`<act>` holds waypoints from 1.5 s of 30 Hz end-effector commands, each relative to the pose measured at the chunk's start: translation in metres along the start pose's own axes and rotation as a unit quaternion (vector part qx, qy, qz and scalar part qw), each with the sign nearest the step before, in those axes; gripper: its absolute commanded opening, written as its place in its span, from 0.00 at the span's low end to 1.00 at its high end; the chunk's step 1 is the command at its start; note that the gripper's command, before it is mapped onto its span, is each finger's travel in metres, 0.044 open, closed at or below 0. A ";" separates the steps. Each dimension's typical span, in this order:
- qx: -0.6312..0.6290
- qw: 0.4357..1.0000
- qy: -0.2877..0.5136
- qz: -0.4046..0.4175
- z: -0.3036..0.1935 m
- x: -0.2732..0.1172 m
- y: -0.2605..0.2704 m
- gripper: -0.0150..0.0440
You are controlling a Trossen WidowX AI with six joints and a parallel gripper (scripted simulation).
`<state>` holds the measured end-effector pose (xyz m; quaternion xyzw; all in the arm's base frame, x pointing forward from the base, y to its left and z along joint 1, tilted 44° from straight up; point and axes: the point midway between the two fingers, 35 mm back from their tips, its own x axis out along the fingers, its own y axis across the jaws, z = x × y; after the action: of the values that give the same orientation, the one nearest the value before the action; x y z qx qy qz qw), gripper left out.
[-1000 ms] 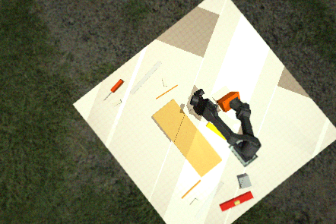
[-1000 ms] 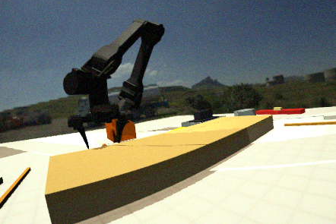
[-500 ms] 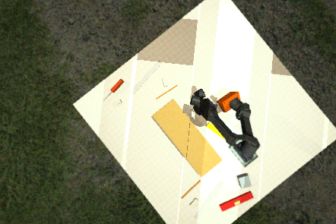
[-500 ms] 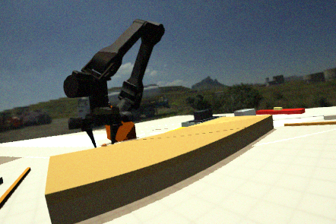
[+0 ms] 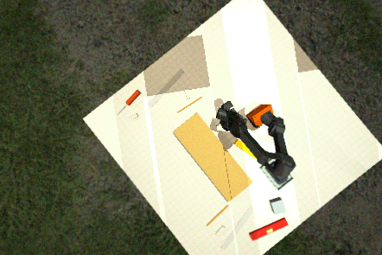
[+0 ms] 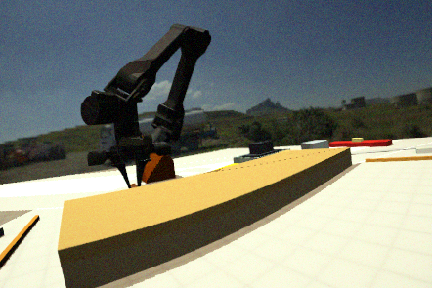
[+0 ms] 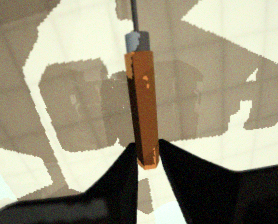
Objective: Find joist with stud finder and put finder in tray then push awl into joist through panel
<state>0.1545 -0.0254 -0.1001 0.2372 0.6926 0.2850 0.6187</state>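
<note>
My gripper (image 6: pixel 135 185) (image 7: pixel 146 146) is shut on the awl (image 7: pixel 144 100), near the butt of its orange-brown handle. The awl's grey collar and thin shaft point to the top of the wrist view. The gripper is low, beside the panel's long side; the arm hides the awl in the top view. The floor panel (image 5: pixel 207 152) (image 6: pixel 205 196) is a thick yellow-tan slab with a thin broken dark line on top. A dark block, seemingly the stud finder (image 6: pixel 260 147), is in the pale tray (image 6: pixel 239 159) (image 5: pixel 283 186), partly under the arm in the top view.
An orange box (image 5: pixel 260 115) (image 6: pixel 158 169) stands by the arm's base. A yellow piece (image 5: pixel 245 149) lies between panel and arm. A grey block (image 5: pixel 277 206) and a red level (image 5: pixel 276 226) are past the tray. A red-handled screwdriver (image 5: pixel 133 97) lies far left.
</note>
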 end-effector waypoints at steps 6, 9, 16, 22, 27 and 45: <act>-0.002 1.000 -0.002 -0.007 0.003 -0.051 -0.006 0.25; -0.002 1.000 -0.002 -0.007 0.001 -0.073 -0.006 0.25; -0.002 1.000 -0.001 -0.006 -0.009 -0.119 -0.001 0.25; -0.024 0.999 0.011 -0.023 -0.009 -0.119 -0.003 0.25; -0.117 0.986 0.067 -0.101 -0.007 -0.121 -0.012 0.25; -0.410 0.775 0.295 -0.379 0.035 -0.168 -0.028 0.25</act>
<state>0.1969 -0.1494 -0.0123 -0.3321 0.7058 0.3508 0.5182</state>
